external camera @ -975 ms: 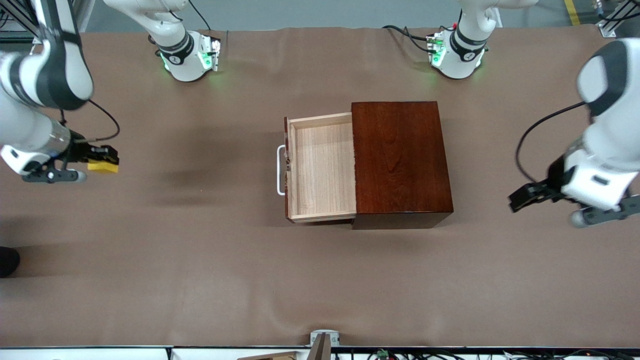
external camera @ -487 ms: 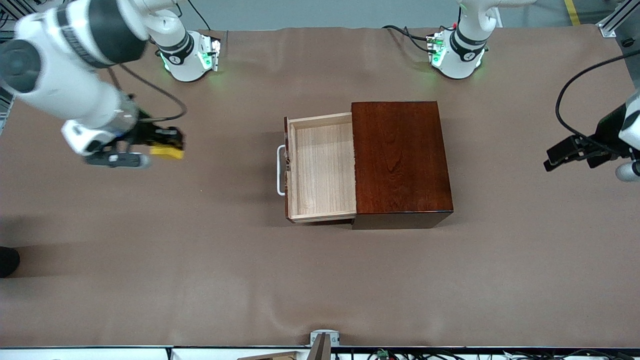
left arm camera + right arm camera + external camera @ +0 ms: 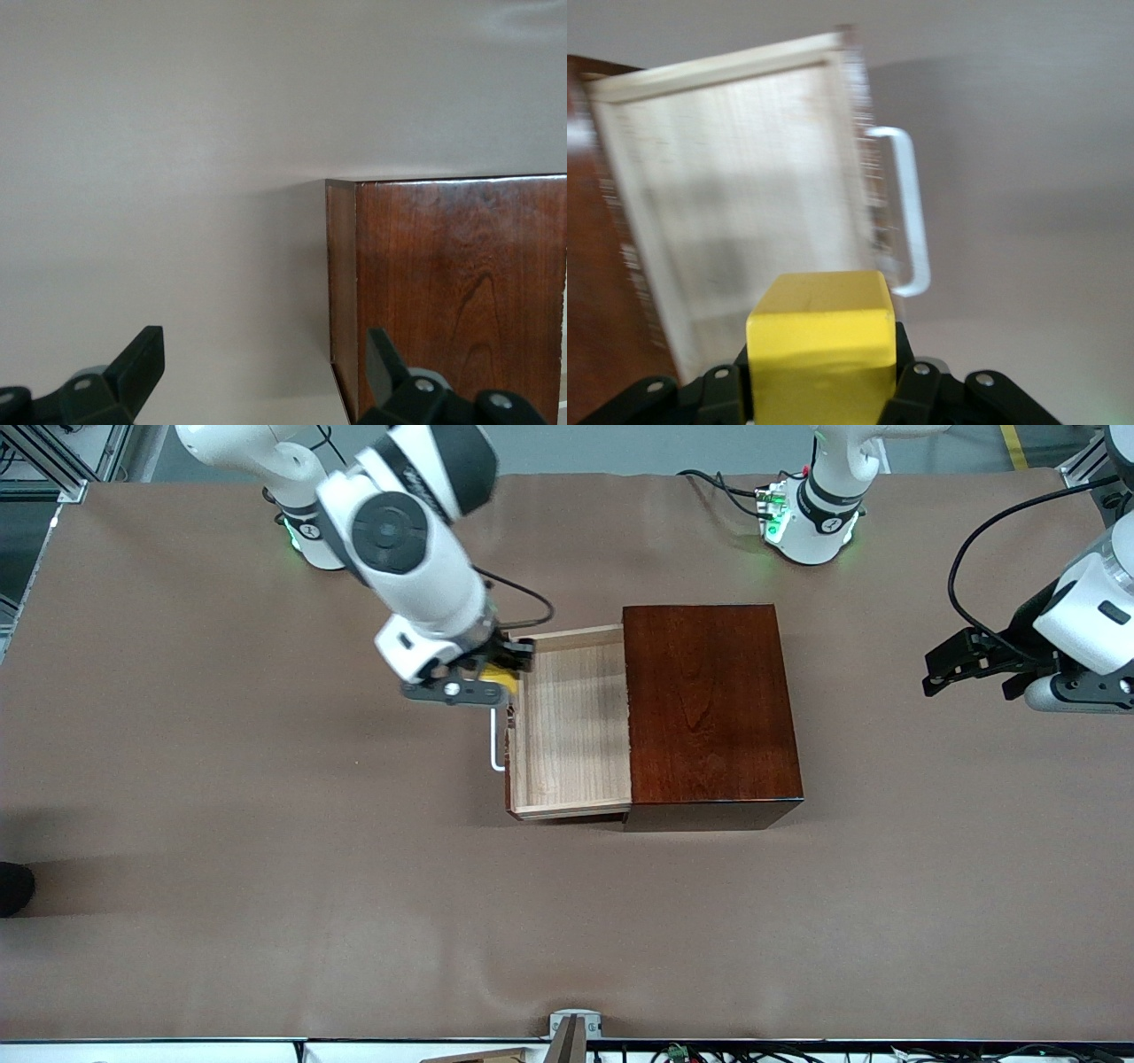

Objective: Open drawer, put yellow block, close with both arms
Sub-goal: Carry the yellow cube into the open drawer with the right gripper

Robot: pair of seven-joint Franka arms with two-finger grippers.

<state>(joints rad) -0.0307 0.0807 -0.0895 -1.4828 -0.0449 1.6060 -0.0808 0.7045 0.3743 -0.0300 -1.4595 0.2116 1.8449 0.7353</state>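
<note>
Because the pale light-wood drawer [image 3: 571, 722] with its dark front and white U-shaped bar handle [image 3: 497, 735] is already pulled out of the glossy dark reddish-brown wooden box [image 3: 711, 713], its tray lies open from above, and this is why the right arm brings its load here. The right gripper [image 3: 505, 673] is clenched on the small bright yellow cube [image 3: 822, 350], with the black fingers pressing its two sides, so the block cannot fall while it travels. In the front view the gripper hangs over the drawer's front edge, at about 10 o'clock from the middle of the tray, just above the upper end of the handle; the block is therefore in the air and not yet inside. In my judgement the step in hand is the carrying of the block over the tray, and the next move asks for a little more reach toward the box before lowering and letting go, otherwise the block may strike the dark front or the handle. The left gripper [image 3: 966, 662] waits with its fingers spread apart and holding nothing, over the brown table cover [image 3: 266, 868] at about 3 o'clock from the box, well apart from it, probably kept free for the closing with both arms.
</note>
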